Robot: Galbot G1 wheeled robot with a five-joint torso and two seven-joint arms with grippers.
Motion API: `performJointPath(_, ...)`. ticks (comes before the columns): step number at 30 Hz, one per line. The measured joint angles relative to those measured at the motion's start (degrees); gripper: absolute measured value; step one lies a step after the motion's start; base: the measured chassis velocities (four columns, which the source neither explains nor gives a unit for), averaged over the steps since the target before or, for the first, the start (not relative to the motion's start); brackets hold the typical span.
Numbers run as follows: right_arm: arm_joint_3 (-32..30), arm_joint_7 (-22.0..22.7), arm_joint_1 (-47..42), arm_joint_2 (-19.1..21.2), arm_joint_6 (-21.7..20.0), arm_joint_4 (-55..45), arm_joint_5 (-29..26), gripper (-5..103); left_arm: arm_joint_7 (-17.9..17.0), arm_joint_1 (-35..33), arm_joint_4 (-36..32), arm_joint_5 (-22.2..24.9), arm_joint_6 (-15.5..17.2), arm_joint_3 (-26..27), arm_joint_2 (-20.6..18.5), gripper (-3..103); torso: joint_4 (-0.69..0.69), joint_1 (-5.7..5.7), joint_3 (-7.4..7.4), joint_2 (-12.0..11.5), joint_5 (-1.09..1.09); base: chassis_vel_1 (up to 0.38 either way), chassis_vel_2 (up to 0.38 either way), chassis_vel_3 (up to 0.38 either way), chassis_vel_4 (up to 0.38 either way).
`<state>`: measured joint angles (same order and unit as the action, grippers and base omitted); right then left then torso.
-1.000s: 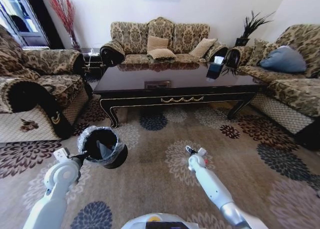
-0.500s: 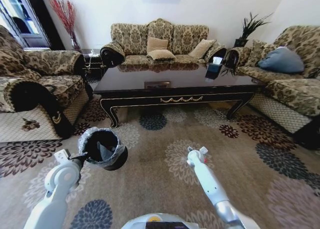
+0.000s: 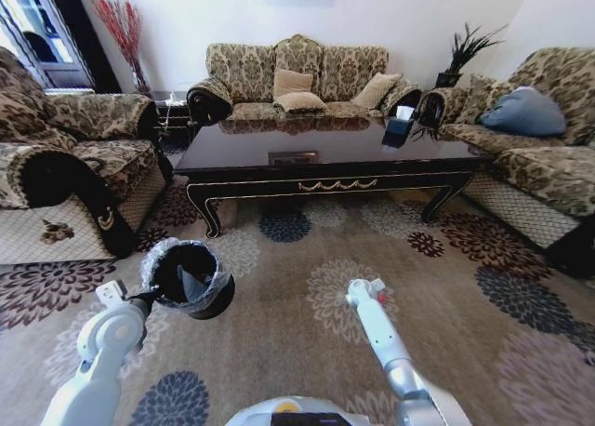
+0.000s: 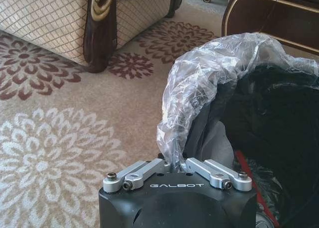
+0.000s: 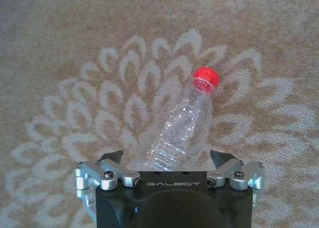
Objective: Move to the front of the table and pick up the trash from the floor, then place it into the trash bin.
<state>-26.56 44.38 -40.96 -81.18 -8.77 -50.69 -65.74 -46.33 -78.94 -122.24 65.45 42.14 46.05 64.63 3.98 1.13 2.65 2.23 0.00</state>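
The clear bottle [image 5: 182, 131] with its red cap lies on the flowered carpet [image 5: 75, 63] between the spread fingers of the right claw [image 5: 167, 161] — its base is hidden behind the claw body, which reads "GALBOT". The left claw [image 4: 174, 164], same lettering, pinches the crinkled bag rim of the trash bin [image 3: 189, 275]; the bin's contents are hard to make out. Beyond both stands the dark coffee table [image 3: 330, 156].

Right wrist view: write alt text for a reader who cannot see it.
A clear plastic bottle with a red cap lies on a beige carpet patterned with a pale flower, its lower end between the open fingers of the right hand. The cap end points away from the hand's black body.
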Motion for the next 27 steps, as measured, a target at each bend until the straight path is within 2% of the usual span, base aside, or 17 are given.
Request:
performJointPath(2,-0.4,-1.8,0.6,0.0,-0.1,2.5,0.8,90,0.0,0.2,0.1,-0.2,0.0,-0.4,0.1,2,0.0,0.01,0.0,0.0,0.0,0.0,0.0,0.0,0.0)
performJointPath(3,-0.4,-1.8,0.6,0.0,-0.1,2.5,0.8,90,0.0,0.2,0.1,-0.2,0.0,-0.4,0.1,2,0.0,0.01,0.0,0.0,0.0,0.0,0.0,0.0,0.0)
performJointPath(6,-1.2,-3.7,1.5,-0.1,-0.2,5.4,2.4,77,0.0,0.3,0.4,-0.4,0.0,-0.7,0.1,2,0.0,0.0,0.0,0.0,-0.01,0.0,0.0,0.0,0.0)
performJointPath(9,-1.4,-4.4,1.7,-0.1,-0.2,6.5,3.4,71,0.0,0.4,0.5,-0.5,0.0,-0.8,0.1,2,0.01,0.0,-0.01,0.0,-0.05,0.0,0.0,0.0,0.0)
performJointPath(11,-1.3,-4.7,1.3,0.1,-0.4,6.0,3.9,60,0.0,0.4,0.6,-0.5,0.0,-0.8,0.1,2,0.02,0.0,-0.01,0.0,-0.04,0.0,0.0,0.0,0.0)
performJointPath(12,-1.3,-4.7,1.3,0.1,-0.4,6.0,3.9,60,0.0,0.4,0.6,-0.5,0.0,-0.8,0.1,2,0.02,0.0,-0.01,0.0,-0.04,0.0,0.0,0.0,0.0)
performJointPath(13,-1.2,-4.7,1.1,0.1,-0.5,5.6,3.9,55,0.0,0.4,0.6,-0.5,0.0,-0.8,0.1,2,0.02,0.0,-0.01,0.0,-0.03,0.0,0.0,0.0,0.0)
performJointPath(16,1.1,-4.7,-2.0,1.2,-0.7,-1.4,3.7,40,0.0,0.4,0.6,-0.6,0.0,-1.4,0.3,2,-0.03,0.01,0.01,0.0,0.05,0.0,0.0,0.0,0.0)
performJointPath(18,2.3,-4.7,-3.2,1.8,-0.7,-4.2,3.5,40,0.0,0.4,0.5,-0.7,0.0,-1.7,0.4,2,-0.03,0.01,0.01,0.0,0.03,0.0,0.0,0.0,0.0)
performJointPath(21,8.1,-4.7,-7.1,4.1,0.4,-16.1,4.2,31,0.0,0.3,-0.3,-1.8,0.0,-5.2,0.9,2,0.0,0.01,0.01,0.0,0.03,0.0,0.0,0.0,0.0)
performJointPath(22,8.1,-4.7,-7.1,4.1,0.4,-16.1,4.2,31,0.0,0.3,-0.3,-1.8,0.0,-5.2,0.9,2,0.0,0.01,0.01,0.0,0.03,0.0,0.0,0.0,0.0)
performJointPath(27,17.5,-6.0,-8.5,8.3,7.2,-30.5,7.5,26,0.5,0.5,0.3,-6.0,0.0,-14.1,1.7,2,-0.02,0.01,0.0,0.0,0.01,0.0,0.0,0.0,0.0)
